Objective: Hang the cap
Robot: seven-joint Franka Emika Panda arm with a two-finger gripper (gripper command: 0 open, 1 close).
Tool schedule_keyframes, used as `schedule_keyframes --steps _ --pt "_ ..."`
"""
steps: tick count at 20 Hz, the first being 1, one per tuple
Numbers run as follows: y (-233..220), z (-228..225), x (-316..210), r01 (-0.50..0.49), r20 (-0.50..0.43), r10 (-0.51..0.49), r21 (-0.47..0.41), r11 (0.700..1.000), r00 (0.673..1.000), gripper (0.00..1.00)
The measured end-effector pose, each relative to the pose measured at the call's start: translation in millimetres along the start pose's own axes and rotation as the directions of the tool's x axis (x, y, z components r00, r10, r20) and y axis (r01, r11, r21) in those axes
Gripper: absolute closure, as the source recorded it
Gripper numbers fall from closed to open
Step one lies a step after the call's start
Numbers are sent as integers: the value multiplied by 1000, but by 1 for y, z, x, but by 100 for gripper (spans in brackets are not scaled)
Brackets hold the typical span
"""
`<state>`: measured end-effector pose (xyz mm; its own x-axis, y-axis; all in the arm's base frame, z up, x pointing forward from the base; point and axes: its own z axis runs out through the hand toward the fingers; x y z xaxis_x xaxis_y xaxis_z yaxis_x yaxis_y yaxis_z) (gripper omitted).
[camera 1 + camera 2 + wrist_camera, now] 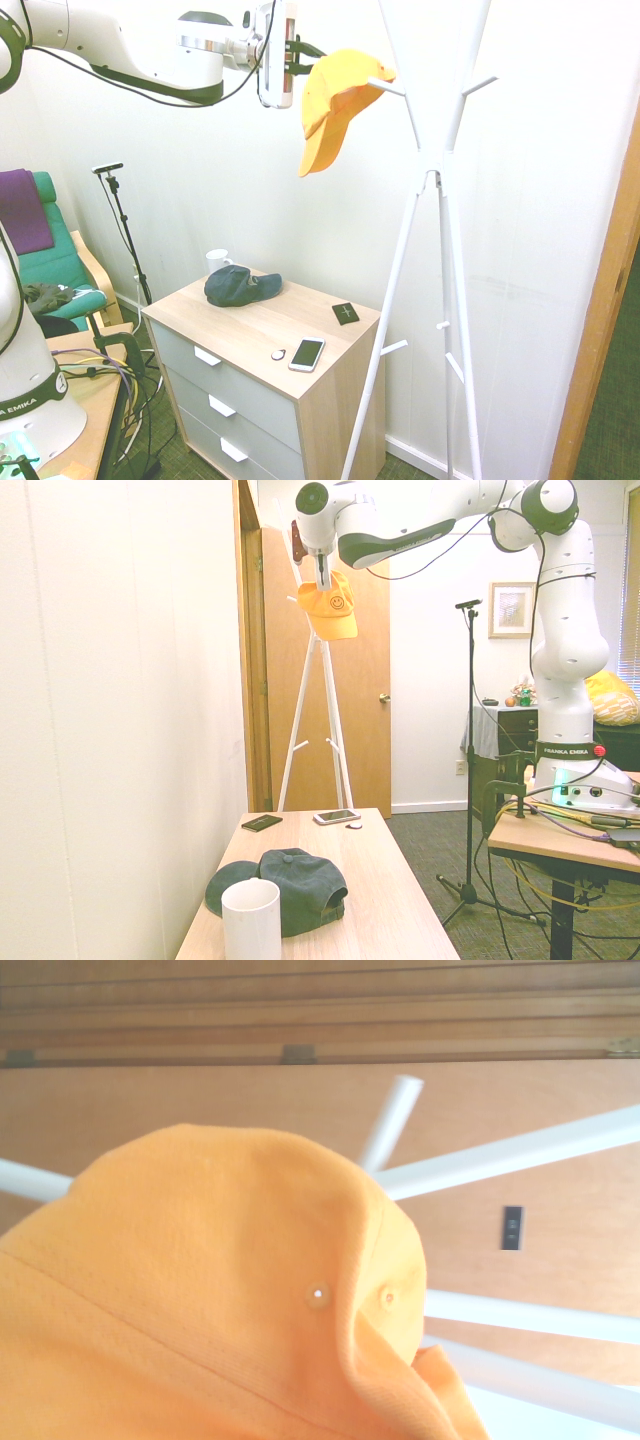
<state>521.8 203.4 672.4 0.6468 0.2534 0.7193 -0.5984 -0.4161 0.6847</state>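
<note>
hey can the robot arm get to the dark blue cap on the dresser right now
Probably not yet: its tool is shut on the orange cap, up by the coat stand. Nothing seems to cover the dark cap.

A yellow-orange cap (330,602) bears a smiley face, near a white rack (452,250), a dark blue cap (240,286) and a white mug (251,920).

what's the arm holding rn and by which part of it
The yellow-orange cap: the hand grips it by the upper part of its crown, brim hanging down.
</note>
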Motion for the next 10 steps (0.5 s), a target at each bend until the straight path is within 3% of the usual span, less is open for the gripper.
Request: schedule_keyframes --steps 5,10 --pt "17 -1 14 -26 -5 26 -15 1000 1000 100" --pt "18 25 18 -32 -6 32 -23 999 999 100"
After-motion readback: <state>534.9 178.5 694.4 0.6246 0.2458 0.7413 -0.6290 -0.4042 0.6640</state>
